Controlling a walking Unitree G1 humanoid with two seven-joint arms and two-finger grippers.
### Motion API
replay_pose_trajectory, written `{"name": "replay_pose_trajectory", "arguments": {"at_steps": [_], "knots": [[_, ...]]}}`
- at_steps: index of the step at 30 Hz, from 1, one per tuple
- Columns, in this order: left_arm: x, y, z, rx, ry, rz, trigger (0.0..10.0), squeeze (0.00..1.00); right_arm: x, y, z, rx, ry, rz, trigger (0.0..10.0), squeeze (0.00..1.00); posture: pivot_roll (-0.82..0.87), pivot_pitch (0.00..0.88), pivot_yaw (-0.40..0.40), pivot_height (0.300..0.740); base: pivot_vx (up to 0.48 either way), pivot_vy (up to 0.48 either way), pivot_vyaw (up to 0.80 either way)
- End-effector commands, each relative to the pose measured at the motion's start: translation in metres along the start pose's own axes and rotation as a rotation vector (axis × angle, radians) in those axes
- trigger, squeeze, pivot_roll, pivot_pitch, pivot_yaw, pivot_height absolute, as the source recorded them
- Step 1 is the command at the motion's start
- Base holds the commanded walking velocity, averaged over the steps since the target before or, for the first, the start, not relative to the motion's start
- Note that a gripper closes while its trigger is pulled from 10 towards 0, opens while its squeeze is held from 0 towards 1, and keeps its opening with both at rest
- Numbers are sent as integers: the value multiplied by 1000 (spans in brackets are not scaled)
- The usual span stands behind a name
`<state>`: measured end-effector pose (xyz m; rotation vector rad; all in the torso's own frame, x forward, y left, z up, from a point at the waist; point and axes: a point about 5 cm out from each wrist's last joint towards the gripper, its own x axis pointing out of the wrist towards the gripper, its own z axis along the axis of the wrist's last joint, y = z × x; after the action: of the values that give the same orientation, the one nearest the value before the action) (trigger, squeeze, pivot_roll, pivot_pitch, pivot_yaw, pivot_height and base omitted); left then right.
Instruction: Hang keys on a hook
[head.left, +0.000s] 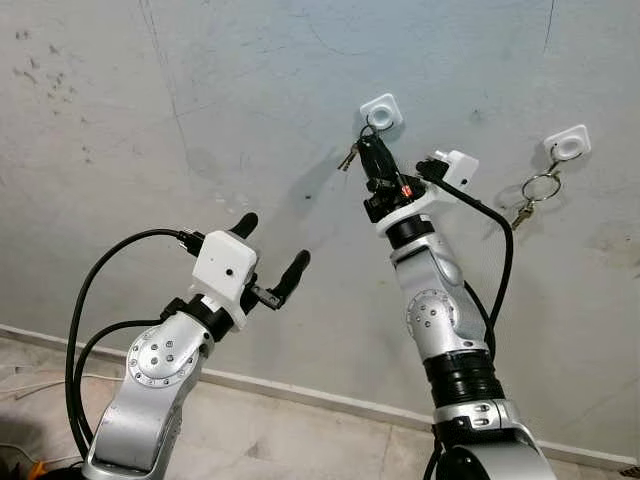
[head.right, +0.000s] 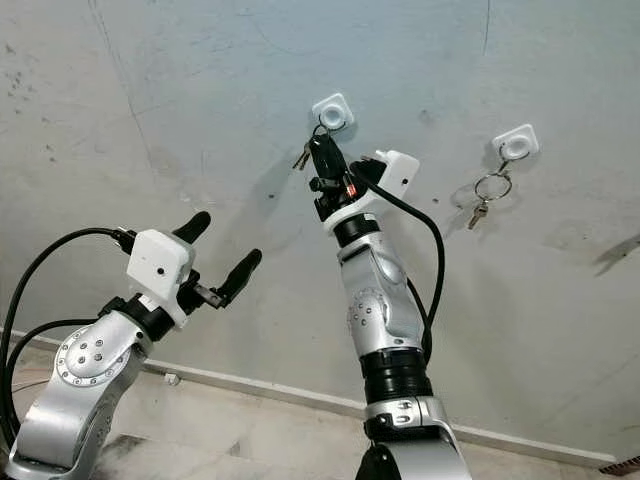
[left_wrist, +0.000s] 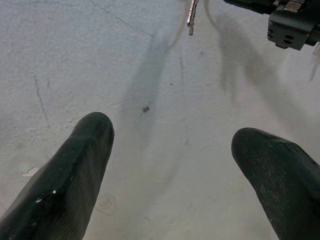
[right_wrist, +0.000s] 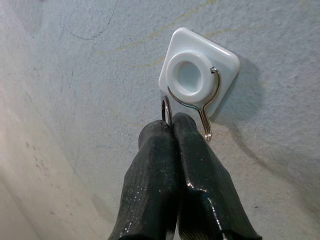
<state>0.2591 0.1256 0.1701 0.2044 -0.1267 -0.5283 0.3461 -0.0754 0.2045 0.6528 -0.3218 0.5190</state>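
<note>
The right gripper (right_wrist: 172, 122), fingers pinched shut on the key ring (right_wrist: 165, 107), holds it just below the hook (right_wrist: 197, 80); releasing now (ring not yet threaded) would drop the keys (head.left: 348, 155).

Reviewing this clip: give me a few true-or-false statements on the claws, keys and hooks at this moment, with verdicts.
1. The right claw is shut on a metal key ring just below the near white square wall hook. True.
2. The left claw grips a key. False: it is open, holding nothing, apart from the wall.
3. The second white square hook already carries a ring with keys. True.
4. The held ring hangs on the hook's wire already. False: it sits beside and below the wire, pinched between the fingers.
</note>
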Motion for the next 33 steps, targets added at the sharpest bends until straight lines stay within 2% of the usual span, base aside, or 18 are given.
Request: {"name": "replay_pose_trajectory", "arguments": {"at_steps": [1,4,9,17,33], "knots": [[0,-1,4,3,-10,-12,10000,0,-5,15,-11,66,18,64,10000,0,337,0,-22,740,0,0,0],[0,-1,4,3,-10,-13,10000,0,-9,23,-11,89,35,140,10000,0,335,0,-20,740,0,0,0],[0,-1,4,5,-9,-14,10000,0,-11,26,-12,96,49,168,10000,0,337,0,-19,740,0,0,0],[0,-1,4,4,-8,-17,10000,0,-9,25,-12,89,50,147,10000,0,336,0,-18,740,0,0,0],[0,-2,3,4,-6,-20,10000,0,-6,9,-11,72,29,50,10000,0,337,0,-15,740,0,0,0]]}}
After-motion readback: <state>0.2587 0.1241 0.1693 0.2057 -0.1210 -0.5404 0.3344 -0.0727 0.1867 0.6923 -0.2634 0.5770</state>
